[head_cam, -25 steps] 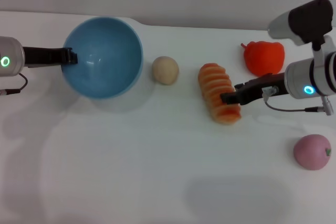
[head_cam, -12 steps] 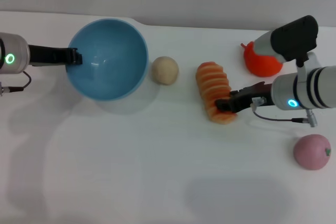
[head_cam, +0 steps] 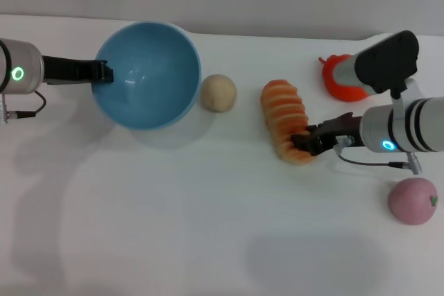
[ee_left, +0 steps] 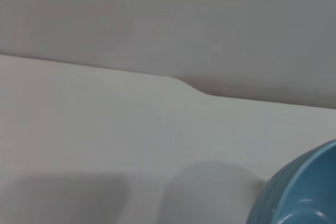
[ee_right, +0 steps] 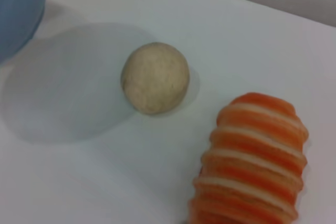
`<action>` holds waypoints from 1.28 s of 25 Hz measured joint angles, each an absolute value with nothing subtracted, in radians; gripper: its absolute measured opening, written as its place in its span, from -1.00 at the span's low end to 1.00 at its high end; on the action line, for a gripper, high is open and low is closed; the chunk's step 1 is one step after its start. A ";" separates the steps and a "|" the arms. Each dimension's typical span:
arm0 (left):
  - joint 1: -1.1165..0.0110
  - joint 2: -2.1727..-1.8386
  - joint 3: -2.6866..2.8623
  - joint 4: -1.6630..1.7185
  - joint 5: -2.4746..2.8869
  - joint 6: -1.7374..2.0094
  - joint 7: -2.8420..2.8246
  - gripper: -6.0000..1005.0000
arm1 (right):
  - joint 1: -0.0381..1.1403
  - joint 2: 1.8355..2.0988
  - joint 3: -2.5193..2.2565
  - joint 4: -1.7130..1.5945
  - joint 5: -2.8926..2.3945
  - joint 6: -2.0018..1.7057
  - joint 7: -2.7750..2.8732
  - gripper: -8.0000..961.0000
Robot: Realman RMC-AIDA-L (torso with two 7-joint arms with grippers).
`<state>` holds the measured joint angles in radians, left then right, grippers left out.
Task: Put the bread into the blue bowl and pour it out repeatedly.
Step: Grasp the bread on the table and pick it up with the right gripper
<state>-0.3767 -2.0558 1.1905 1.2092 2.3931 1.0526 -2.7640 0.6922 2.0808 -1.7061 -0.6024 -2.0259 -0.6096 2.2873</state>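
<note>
Head view, left to right. Left pincer (head_cam: 104,72) is sitting at the upper left of the frame, clenched on the rim of the blue bowl (head_cam: 149,74) and holding it tilted so the opening is facing the camera. The bowl is showing only its glossy inner wall; nothing is lying inside it. Its shadow is falling on the white worktop (head_cam: 208,227) beneath. Just right of the bowl, not touching it, a small beige ball (head_cam: 218,92) is resting on the worktop. At centre right the bread (head_cam: 286,129) is lying ribbed side up, long axis running top to bottom. Right pincer (head_cam: 305,143) is touching the lower end of the bread; whether it is gripping cannot be told. A red toy (head_cam: 343,77) is sitting at upper right, partly behind the right arm. A pink ball (head_cam: 413,200) is lying at lower right.
</note>
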 joint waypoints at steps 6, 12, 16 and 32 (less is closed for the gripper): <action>-0.390 -2.053 1.192 1.207 2.393 1.073 -2.761 -0.95 | 0.631 2.066 -1.664 -0.699 -2.033 -0.686 2.264 -0.27; -0.404 -2.053 1.212 1.200 2.393 1.081 -2.761 -0.95 | 0.570 2.067 -1.484 -0.758 -2.032 -0.801 2.155 -0.41; -0.406 -2.053 1.220 1.200 2.393 1.088 -2.763 -0.95 | 0.539 2.066 -1.385 -0.780 -2.032 -0.852 2.111 -0.48; -0.477 -2.054 1.284 1.148 2.442 1.167 -2.776 -0.95 | 0.444 2.070 -1.159 -1.004 -1.826 -1.104 1.827 -0.74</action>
